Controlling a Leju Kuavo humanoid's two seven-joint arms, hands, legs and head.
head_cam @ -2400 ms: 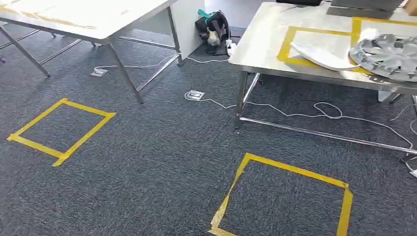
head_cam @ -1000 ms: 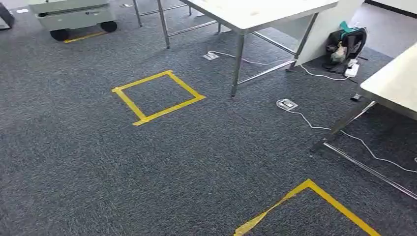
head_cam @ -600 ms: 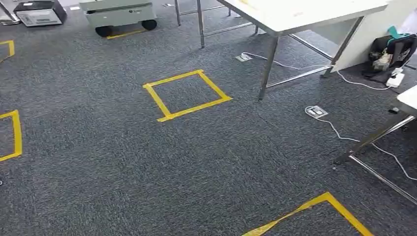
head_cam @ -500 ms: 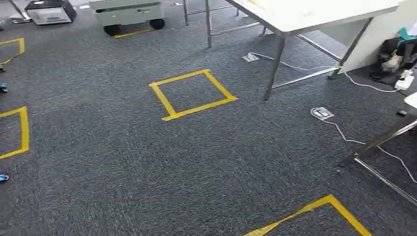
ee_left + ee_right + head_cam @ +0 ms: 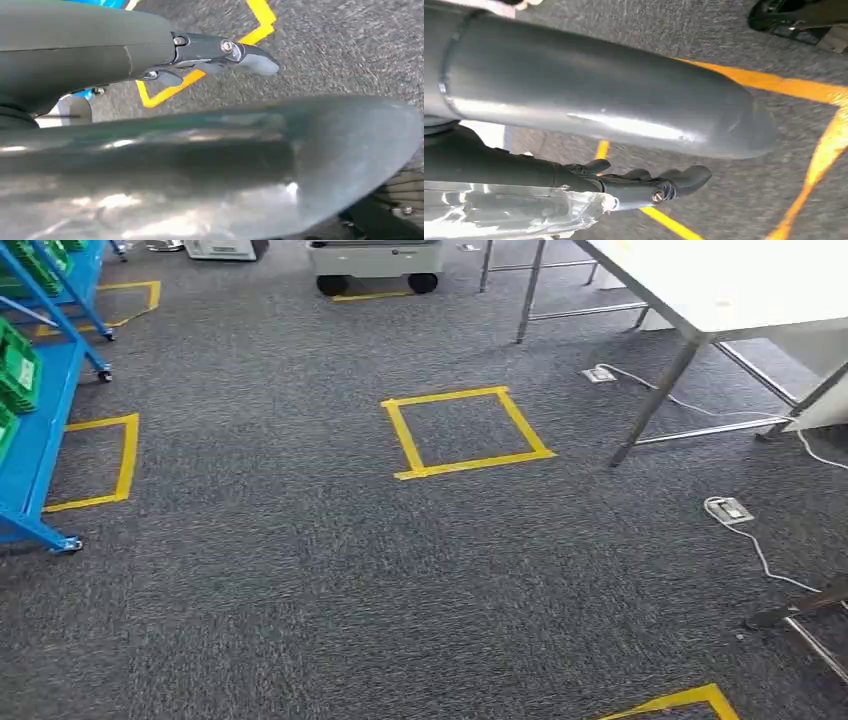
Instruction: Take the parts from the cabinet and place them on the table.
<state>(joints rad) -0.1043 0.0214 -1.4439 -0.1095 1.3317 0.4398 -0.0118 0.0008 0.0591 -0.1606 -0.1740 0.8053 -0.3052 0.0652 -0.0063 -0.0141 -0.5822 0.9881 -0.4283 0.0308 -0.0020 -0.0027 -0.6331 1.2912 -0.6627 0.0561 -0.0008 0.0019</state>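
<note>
A blue cabinet rack (image 5: 35, 430) on wheels stands at the left edge of the head view, with green bins (image 5: 18, 370) on its shelves. I cannot make out any parts in them from here. A white table (image 5: 720, 285) on steel legs stands at the upper right. My left hand (image 5: 200, 125) hangs over the carpet, its dark fingers (image 5: 220, 52) stretched out and holding nothing. My right hand (image 5: 614, 100) hangs the same way, fingers (image 5: 649, 182) straight and empty.
Yellow tape squares mark the grey carpet: one in the middle (image 5: 465, 432), one beside the rack (image 5: 95, 462). A grey wheeled cart (image 5: 375, 262) stands at the back. A floor socket (image 5: 728, 509) with a white cable lies at the right, near a steel table foot (image 5: 800, 610).
The whole view has swung to the left. The steel table carrying parts has left the picture, and the blue rack has come in at the left. The tape squares shifted right.
</note>
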